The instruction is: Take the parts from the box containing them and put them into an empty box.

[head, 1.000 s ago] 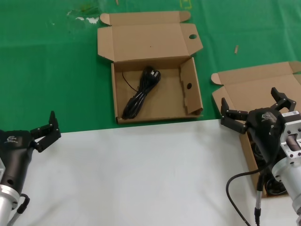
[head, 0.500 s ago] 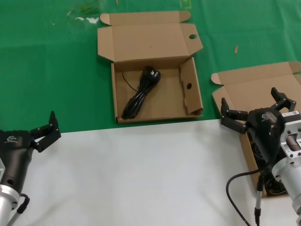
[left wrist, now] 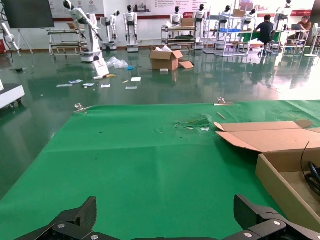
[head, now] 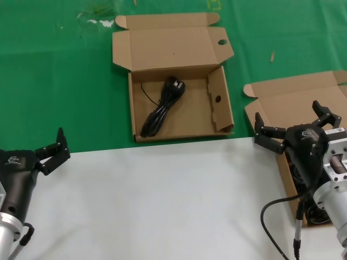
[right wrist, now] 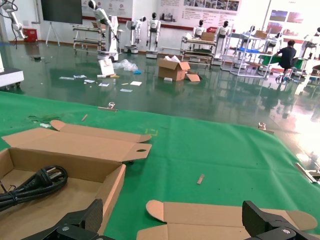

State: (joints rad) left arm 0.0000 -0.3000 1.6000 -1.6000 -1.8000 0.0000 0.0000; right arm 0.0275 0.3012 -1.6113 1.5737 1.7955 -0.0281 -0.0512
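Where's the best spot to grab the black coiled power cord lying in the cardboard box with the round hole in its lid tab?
Probably the black coiled power cord at mid-bundle, from straight above: it lies flat and diagonal, strands gathered, box walls blocking any sideways approach.

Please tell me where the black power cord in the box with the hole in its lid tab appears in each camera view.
Head view: power cord lies diagonally inside the box, upper centre.
Left wrist view: only a sliver of cord at the right edge.
Right wrist view: plug end at lower left.
Shared landmark: that box's open lid.
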